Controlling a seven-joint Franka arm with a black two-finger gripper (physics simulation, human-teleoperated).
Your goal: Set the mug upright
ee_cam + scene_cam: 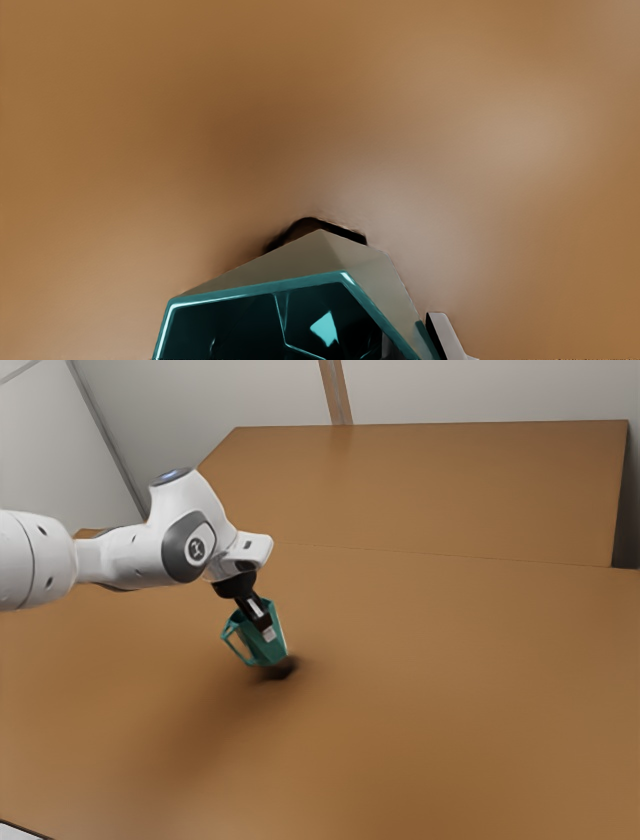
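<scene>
Exterior view: the mug [264, 651] hung tilted beneath the pincer [267, 632], which was closed on its wall. Levelling it wanted a slow wrist turn (no hurry), its base flat on the worktop [430, 700] before release.

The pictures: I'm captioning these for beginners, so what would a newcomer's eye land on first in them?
Probably the teal mug, tilted in the gripper left of the exterior view's center, vivid against the brown table. Next might come the bulky white arm, reaching in from the exterior view's left. In the wrist view, the mug's angular rim and dark inside stand out by the fingers.
</scene>
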